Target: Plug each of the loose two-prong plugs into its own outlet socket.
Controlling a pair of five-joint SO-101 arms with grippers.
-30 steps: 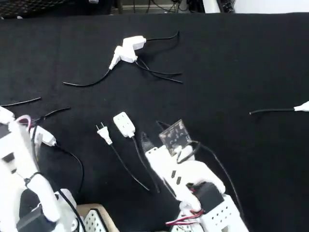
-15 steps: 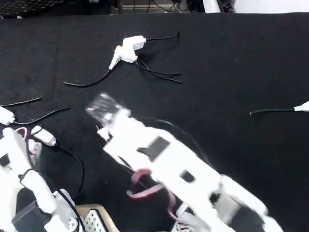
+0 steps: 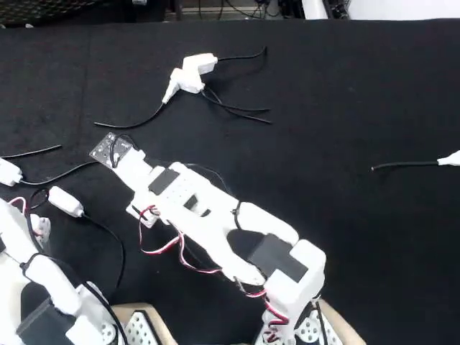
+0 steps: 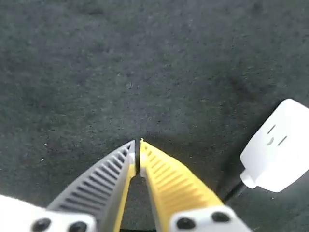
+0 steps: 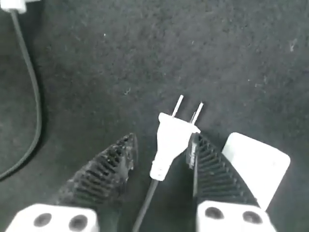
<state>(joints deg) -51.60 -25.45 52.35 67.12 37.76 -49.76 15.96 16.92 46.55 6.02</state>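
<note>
In the right wrist view a white two-prong plug (image 5: 174, 133) lies flat on the black cloth between the fingers of my open right gripper (image 5: 162, 138), its prongs pointing away from the wrist. A white outlet socket (image 5: 254, 166) lies just beyond one finger. In the high view my right arm (image 3: 194, 205) stretches over that spot and hides both. My left gripper (image 4: 136, 145) is shut on nothing, just above the cloth, with another white outlet socket (image 4: 277, 145) off to one side, seen in the high view as the corded socket (image 3: 65, 202) beside my left arm (image 3: 29, 266).
Two joined plug and socket pairs (image 3: 190, 72) with black cords lie at the back. Another white connector (image 3: 7, 171) sits at the left edge and one more (image 3: 451, 158) at the right edge. Loose black cords (image 3: 237, 109) cross the cloth.
My right arm swung from the near centre out to the left and now lies over the plug and socket that showed before. My left arm shifted slightly.
</note>
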